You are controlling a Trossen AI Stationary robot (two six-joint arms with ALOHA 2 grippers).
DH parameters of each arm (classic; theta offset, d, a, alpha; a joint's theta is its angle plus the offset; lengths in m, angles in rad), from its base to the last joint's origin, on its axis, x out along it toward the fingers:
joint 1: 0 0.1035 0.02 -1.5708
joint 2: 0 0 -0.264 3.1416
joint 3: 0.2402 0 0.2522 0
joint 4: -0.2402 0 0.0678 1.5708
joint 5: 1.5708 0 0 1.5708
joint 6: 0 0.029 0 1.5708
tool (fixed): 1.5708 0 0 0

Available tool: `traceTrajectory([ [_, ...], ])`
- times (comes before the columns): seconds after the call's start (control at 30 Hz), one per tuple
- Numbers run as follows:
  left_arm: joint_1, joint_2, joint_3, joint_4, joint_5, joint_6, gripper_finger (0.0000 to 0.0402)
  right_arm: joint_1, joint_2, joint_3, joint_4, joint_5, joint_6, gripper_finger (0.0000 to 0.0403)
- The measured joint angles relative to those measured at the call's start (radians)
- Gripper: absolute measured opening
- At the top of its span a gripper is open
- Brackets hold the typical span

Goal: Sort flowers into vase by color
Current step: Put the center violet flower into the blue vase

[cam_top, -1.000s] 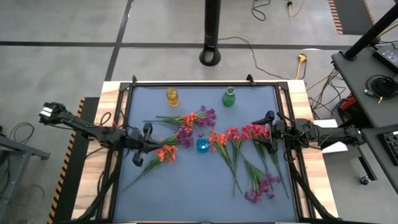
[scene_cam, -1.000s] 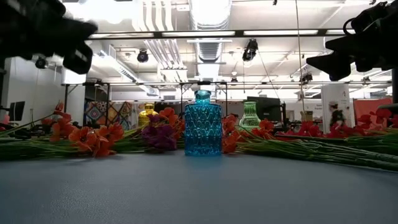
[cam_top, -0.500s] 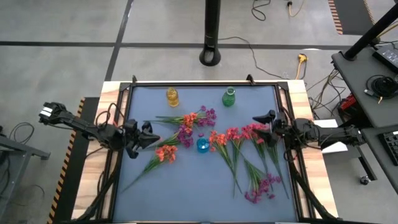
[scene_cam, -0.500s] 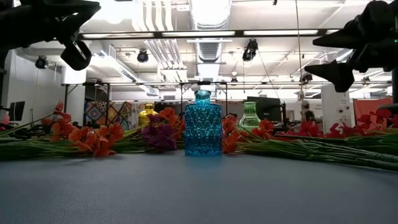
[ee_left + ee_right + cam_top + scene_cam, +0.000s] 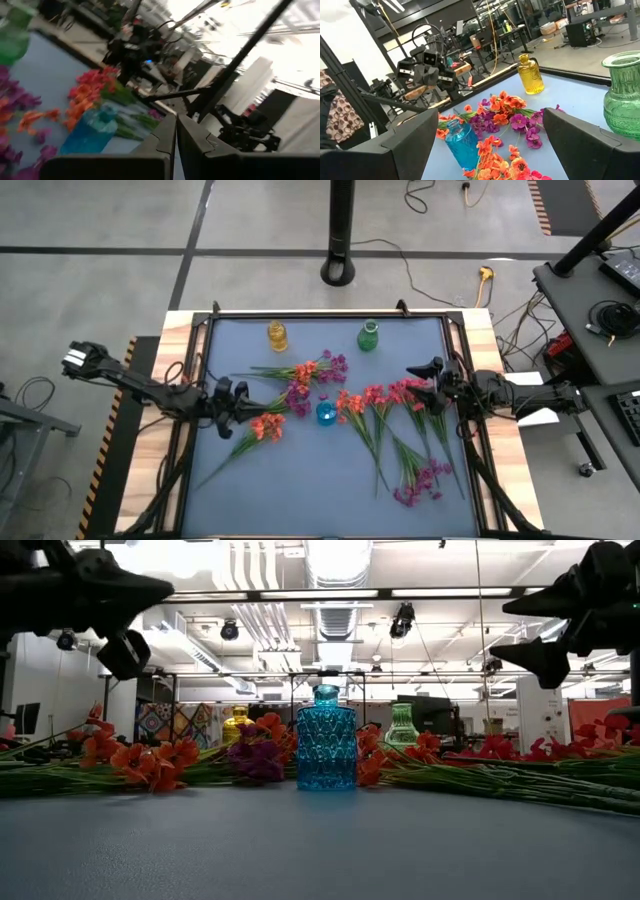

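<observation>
- High view shows the counter point(image 5: 300, 490) with a blue-grey mat; flowers lie flat across its middle, none in a vase yet, so sorting looks barely begun.
- Left end effector point(image 5: 237, 402) hangs above the mat's left part, its fingers closed on nothing. The orange sprig point(image 5: 262, 426) lies just beside it, towards the counter's centre and near edge. Its long axis runs diagonally, blossoms towards the centre and stem trailing to the near-left corner.
- Right end effector point(image 5: 422, 385) hangs above the right part, fingers spread wide and empty. The red-pink sprigs point(image 5: 385, 395) lie right below and beside it, stems running towards the near edge.
- My judgement: each arm is nearer its own cluster. The left must open before any grasp, and a grip across a stem needs its fingers turned square to that diagonal.
- Purple sprigs point(image 5: 420, 480) lie near the right front edge; a mixed orange and purple bunch point(image 5: 312, 370) lies behind the centre.
- Blue vase point(image 5: 326, 413) stands upright among the blossoms at the centre, close enough to be knocked.
- Green vase point(image 5: 369, 336) and yellow vase point(image 5: 277, 335) stand upright by the far edge, well apart from both arms.
</observation>
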Motion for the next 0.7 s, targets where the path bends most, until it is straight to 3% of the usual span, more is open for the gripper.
traceTrajectory([
  [0.17,0.0,0.066,0.116,-0.222,-0.012,-0.144,0.0,0.0,0.001,0.0,0.019,0.091,0.086,0.0352],
  [0.43,0.002,0.213,0.528,-1.276,0.01,-0.257,0.0,0.0,0.073,0.029,0.089,0.117,0.069,0.0352],
  [0.6,0.002,0.32,0.705,-1.675,0.01,-0.157,0.0002,0.0,0.185,0.075,0.09,0.11,0.077,0.0352],
  [0.7,0.002,0.365,0.732,-1.767,0.01,-0.026,0.0018,0.0,0.273,0.112,0.093,0.107,0.077,0.0352],
])
